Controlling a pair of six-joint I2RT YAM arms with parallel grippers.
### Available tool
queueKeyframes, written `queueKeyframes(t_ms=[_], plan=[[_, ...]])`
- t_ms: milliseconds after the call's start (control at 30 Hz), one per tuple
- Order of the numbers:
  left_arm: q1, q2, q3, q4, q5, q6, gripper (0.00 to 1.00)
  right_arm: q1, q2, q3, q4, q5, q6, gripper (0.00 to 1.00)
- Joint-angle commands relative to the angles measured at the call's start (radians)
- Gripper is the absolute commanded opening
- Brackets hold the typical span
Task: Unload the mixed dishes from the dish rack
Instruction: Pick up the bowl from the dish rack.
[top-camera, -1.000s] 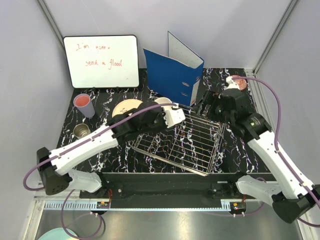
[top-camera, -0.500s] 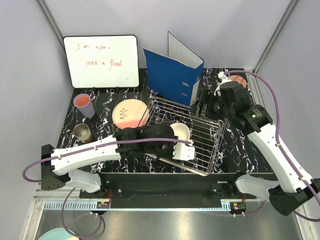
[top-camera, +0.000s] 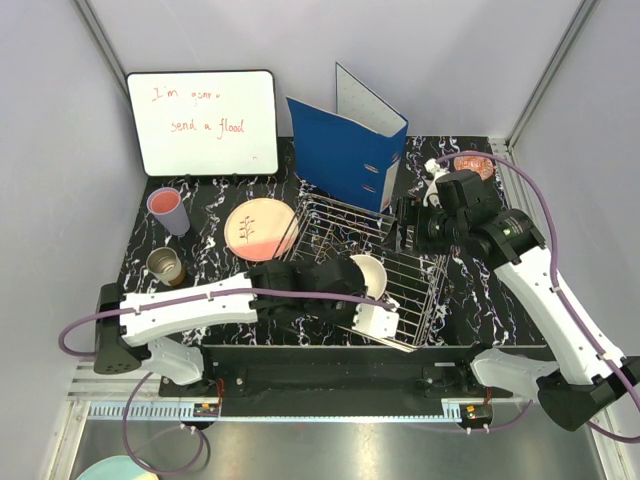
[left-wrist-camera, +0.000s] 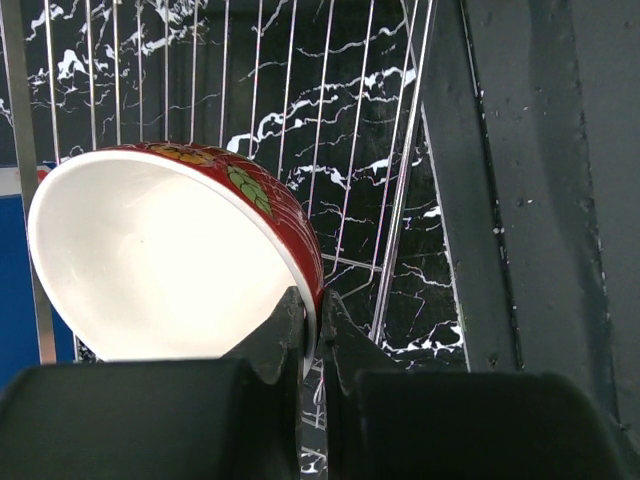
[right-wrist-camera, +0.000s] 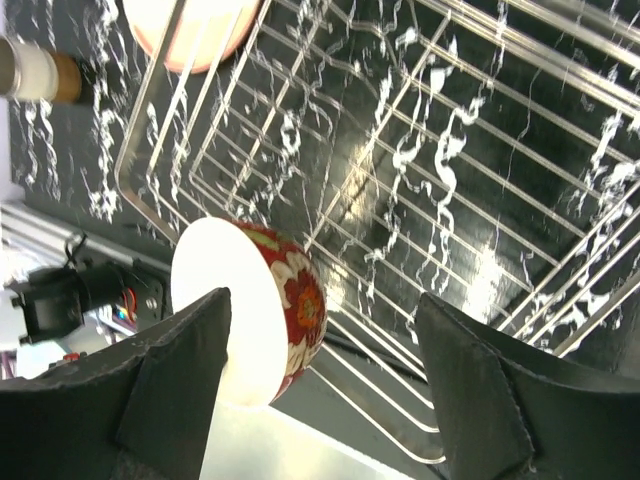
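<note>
The silver wire dish rack (top-camera: 415, 275) lies in the middle of the table. My left gripper (top-camera: 374, 306) is shut on the rim of a small red-patterned bowl (top-camera: 366, 272), white inside, and holds it tilted over the rack's near part. In the left wrist view the fingertips (left-wrist-camera: 300, 318) pinch the bowl's (left-wrist-camera: 160, 265) rim above the rack wires (left-wrist-camera: 398, 200). My right gripper (top-camera: 408, 226) is open and empty over the rack's far right; its view shows the bowl (right-wrist-camera: 300, 300) and the rack (right-wrist-camera: 420, 190) below. The cream-and-pink plate (top-camera: 260, 228) lies left of the rack.
A blue ring binder (top-camera: 350, 150) stands behind the rack, a whiteboard (top-camera: 203, 122) at the back left. A pink-lavender cup (top-camera: 167, 210) and a metal can (top-camera: 163, 263) stand at the left. Another red-patterned bowl (top-camera: 472, 165) sits at the back right.
My left arm has swung from the rack's far left toward its near edge, carrying the bowl, and uncovered the plate. My right gripper has shifted slightly.
</note>
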Motion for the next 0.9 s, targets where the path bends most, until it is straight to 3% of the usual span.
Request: queueKeyframes(t_ms=[0, 433, 533, 567, 600, 733, 833, 867], plan=[[-0.030, 0.017, 0.074, 0.045, -0.095, 0.063, 0.00, 0.016, -0.014, -0.024, -0.047, -0.063, -0.027, 0.80], [-0.033, 0.044, 0.131, 0.036, -0.116, 0.084, 0.00, 0.170, 0.041, -0.065, -0.093, 0.014, -0.027, 0.75], [-0.033, 0.037, 0.137, 0.036, -0.106, 0.081, 0.00, 0.176, 0.059, -0.102, -0.075, 0.026, -0.027, 0.68], [-0.033, 0.034, 0.139, 0.036, -0.105, 0.078, 0.00, 0.174, 0.061, -0.117, -0.070, 0.038, -0.022, 0.63], [-0.033, 0.028, 0.136, 0.036, -0.105, 0.077, 0.00, 0.174, 0.062, -0.123, -0.059, 0.043, -0.021, 0.46], [-0.033, 0.017, 0.126, 0.034, -0.105, 0.072, 0.00, 0.174, 0.062, -0.145, -0.039, 0.054, -0.011, 0.14], [-0.033, 0.010, 0.125, 0.036, -0.105, 0.063, 0.00, 0.174, 0.064, -0.149, -0.036, 0.072, -0.008, 0.00], [-0.035, 0.008, 0.126, 0.039, -0.105, 0.058, 0.00, 0.174, 0.058, -0.151, -0.029, 0.097, -0.002, 0.00]])
